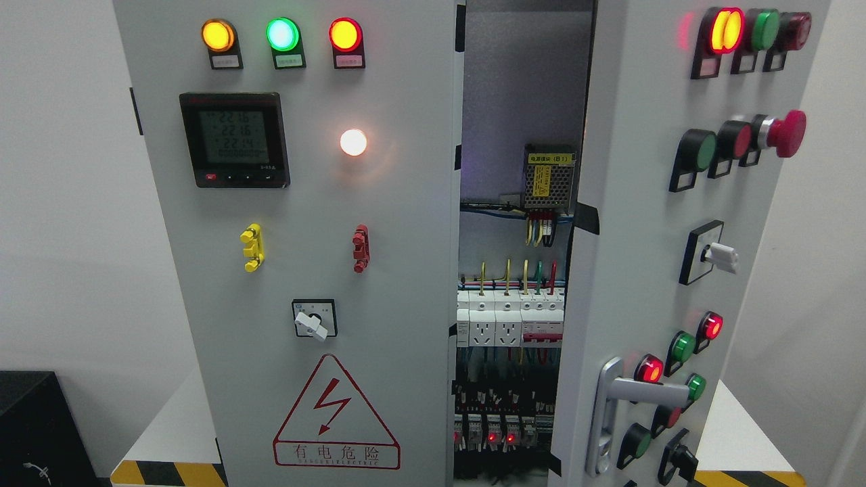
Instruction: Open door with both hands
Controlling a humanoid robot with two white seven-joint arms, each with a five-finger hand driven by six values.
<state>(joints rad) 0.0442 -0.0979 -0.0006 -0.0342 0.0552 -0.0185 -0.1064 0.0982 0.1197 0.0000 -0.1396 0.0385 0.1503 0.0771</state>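
Standing in front of a tall grey electrical cabinet [406, 284], I see its right door [649, 223] swung partly open toward me while the left door [298, 203] sits closed and flat. Neither robot hand is in view, so I cannot tell whether the fingers are apart, together or clamped on anything. On the left door, three round lamps glow along the top: an amber lamp [218, 35], a green lamp [282, 34] and a red lamp [345, 34]. Below them sits a black digital meter [234, 140] with lit digits, and to its right a small white light [353, 142] shines. Further down are a yellow terminal [252, 247], a red terminal [361, 249], a white rotary switch [313, 319] and a red-outlined lightning warning triangle [335, 412]. The open door carries its own coloured lamps and buttons, a red mushroom stop button [785, 133], another white selector switch [718, 257], and a silver lever handle [626, 406] low down near its edge. Through the gap between the doors I can see a perforated power supply [549, 179] with a yellow label, coloured wires, a row of white breakers [509, 318] and small red lights [500, 438] lower down. A black box [37, 426] stands at the lower left, and yellow-and-black hazard tape [162, 473] runs along the floor.
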